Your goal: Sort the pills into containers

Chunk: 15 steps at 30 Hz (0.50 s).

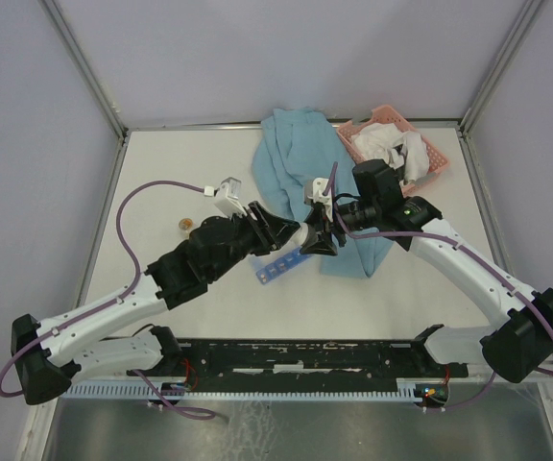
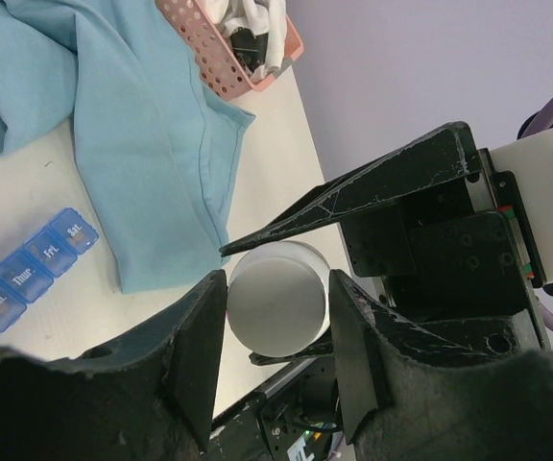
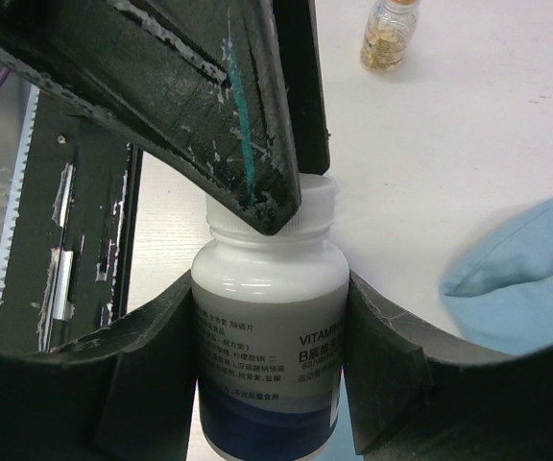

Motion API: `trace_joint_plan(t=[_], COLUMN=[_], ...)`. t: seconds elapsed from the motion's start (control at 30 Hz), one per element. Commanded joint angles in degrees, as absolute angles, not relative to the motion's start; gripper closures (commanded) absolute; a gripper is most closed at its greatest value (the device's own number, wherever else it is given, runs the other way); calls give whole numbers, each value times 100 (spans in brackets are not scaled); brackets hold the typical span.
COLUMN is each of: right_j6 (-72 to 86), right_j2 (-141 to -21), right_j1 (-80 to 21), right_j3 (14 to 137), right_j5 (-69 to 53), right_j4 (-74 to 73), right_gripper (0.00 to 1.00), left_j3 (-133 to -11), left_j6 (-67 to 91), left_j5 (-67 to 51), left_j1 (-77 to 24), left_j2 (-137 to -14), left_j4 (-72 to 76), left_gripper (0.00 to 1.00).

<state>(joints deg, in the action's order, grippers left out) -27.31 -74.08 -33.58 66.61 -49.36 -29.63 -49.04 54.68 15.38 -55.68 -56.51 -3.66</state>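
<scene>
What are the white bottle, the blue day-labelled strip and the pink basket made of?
The white bottle looks like opaque plastic, smooth with a soft sheen and a printed label. The blue strip is translucent plastic, its lids see-through. The pink basket is probably rigid plastic, matte, its wall punched with holes.

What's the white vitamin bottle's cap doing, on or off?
On: the cap sits on the bottle neck, gripped by the left gripper.
</scene>
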Motion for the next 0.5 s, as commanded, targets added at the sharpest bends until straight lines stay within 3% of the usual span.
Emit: trace_joint_plan(t=[0.0, 0.17, 0.47], right_j6=[-2683, -2664, -2574], right_j2=[-7321, -7321, -7348], right_j1=[-3341, -3345, -3341], right_j3=[6833, 6835, 6839], right_j5=[-4913, -4922, -5091], right_j4=[-2823, -2811, -2796], right_gripper=[89, 89, 89], left_j3=[-5167, -5164, -5100], left_j6=[5533, 5396, 4710], left_j5=[1354, 1284, 861], left_j1=[-5601, -5607, -5604], left_j2=[-5675, -5711, -5734], left_j4=[-248, -278, -167], left_gripper=[47, 48, 62])
